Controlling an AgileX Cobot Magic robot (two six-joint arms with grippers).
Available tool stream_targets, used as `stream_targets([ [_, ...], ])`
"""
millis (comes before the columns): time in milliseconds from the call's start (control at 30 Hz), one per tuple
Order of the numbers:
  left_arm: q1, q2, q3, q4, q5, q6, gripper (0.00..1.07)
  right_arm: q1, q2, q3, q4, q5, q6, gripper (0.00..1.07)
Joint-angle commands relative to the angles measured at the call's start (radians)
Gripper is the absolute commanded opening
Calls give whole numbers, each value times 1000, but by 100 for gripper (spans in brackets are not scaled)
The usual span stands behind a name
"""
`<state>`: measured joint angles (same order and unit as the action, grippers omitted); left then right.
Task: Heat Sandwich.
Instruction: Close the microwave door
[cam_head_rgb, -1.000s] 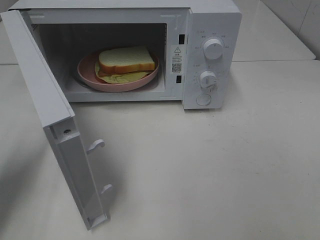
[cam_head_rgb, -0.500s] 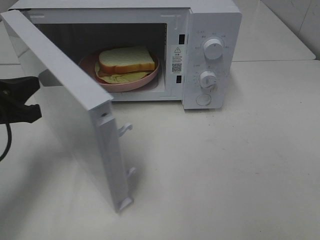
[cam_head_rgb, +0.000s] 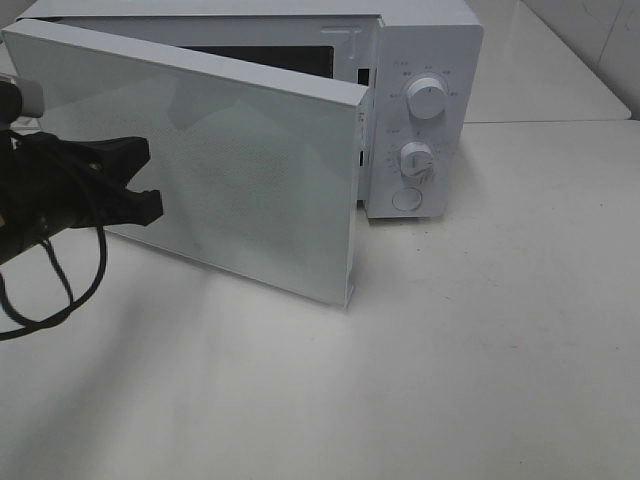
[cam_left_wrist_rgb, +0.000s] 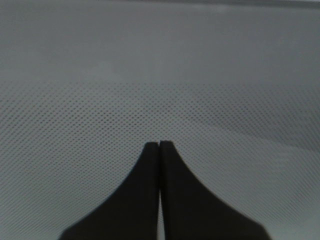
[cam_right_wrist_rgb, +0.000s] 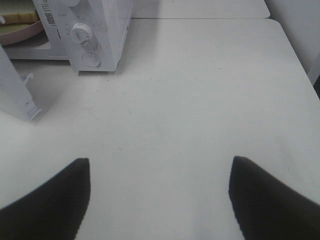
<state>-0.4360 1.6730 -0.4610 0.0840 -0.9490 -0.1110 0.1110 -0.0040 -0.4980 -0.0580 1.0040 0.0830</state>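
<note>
The white microwave (cam_head_rgb: 425, 50) stands at the back of the table, its door (cam_head_rgb: 250, 170) swung most of the way toward the opening. My left gripper (cam_head_rgb: 142, 178) is shut and rests against the outer face of the door near its hinge side. In the left wrist view the gripper (cam_left_wrist_rgb: 159, 145) has both tips together against the dotted door glass (cam_left_wrist_rgb: 160, 70). The door hides the sandwich from the exterior high view. The right wrist view catches a strip of the sandwich (cam_right_wrist_rgb: 15, 16) on its pink plate (cam_right_wrist_rgb: 22, 31) inside the microwave (cam_right_wrist_rgb: 102, 30). My right gripper (cam_right_wrist_rgb: 160, 200) hangs open and empty above the table.
Two dials (cam_head_rgb: 427, 97) (cam_head_rgb: 415, 158) and a round button (cam_head_rgb: 406, 199) sit on the microwave's control panel. The door's free edge with its latch hooks (cam_right_wrist_rgb: 29, 107) juts out over the white table (cam_head_rgb: 450, 350). A second tabletop (cam_head_rgb: 540, 80) lies behind to the right.
The door has swung from wide open to nearly closed, hiding the sandwich and plate from above. My left gripper came in from the left edge, following the door's outer face.
</note>
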Motion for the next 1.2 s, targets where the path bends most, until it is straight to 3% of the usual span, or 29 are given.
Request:
stream_targets([
  [33, -17, 10, -24, -26, -7, 6, 0, -7, -28, 0, -2, -8, -11, 74],
  [500, -164, 202, -328, -52, 52, 5, 0, -7, -28, 0, -2, -8, -11, 74],
  [1200, -176, 334, -610, -121, 158, -6, 0, -7, -28, 0, -2, -8, -11, 74],
])
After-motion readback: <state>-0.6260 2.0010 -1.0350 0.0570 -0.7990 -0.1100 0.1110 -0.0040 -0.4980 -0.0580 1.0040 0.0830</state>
